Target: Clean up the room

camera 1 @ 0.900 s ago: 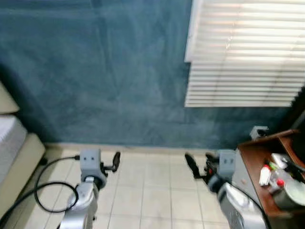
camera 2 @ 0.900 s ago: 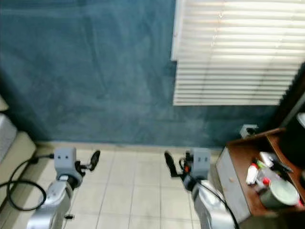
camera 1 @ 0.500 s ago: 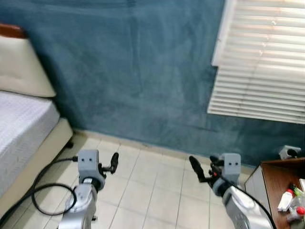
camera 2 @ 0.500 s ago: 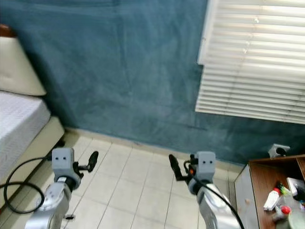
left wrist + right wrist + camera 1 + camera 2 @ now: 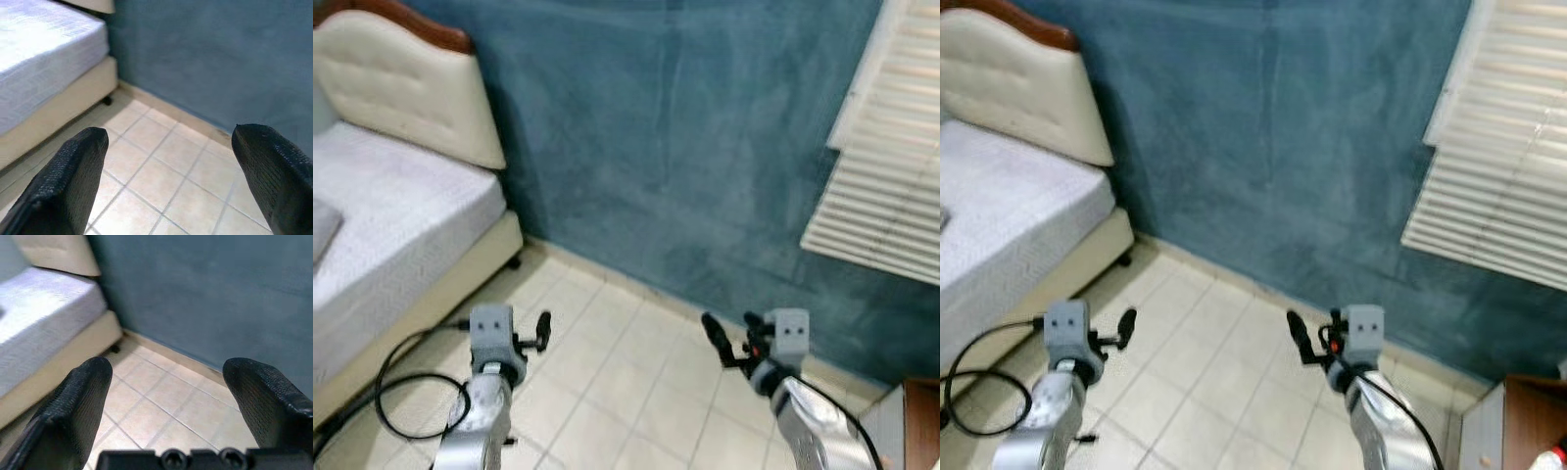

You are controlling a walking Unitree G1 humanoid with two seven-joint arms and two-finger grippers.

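My left gripper [image 5: 542,329] is held out high over the tiled floor [image 5: 626,392], its fingers open and holding nothing. My right gripper [image 5: 712,339] hangs at about the same height, also open and empty. In the left wrist view the left gripper [image 5: 167,131] faces floor tiles, the bed base and the blue wall. Between the fingers of the right gripper [image 5: 167,363] the same corner shows. A bed [image 5: 391,206] with a white mattress and a cream padded headboard [image 5: 421,88] stands at the left, with the edge of a grey pillow [image 5: 321,230] on it.
A black cable [image 5: 401,392] hangs in a loop from my left gripper. The blue wall [image 5: 685,147] runs across ahead. White window blinds [image 5: 891,166] hang at the right, and a brown table corner [image 5: 922,421] shows at the lower right.
The camera has swung left: the bed and headboard have come into view, while the blinds and the wooden table slid off to the right. Both grippers keep the same open pose.
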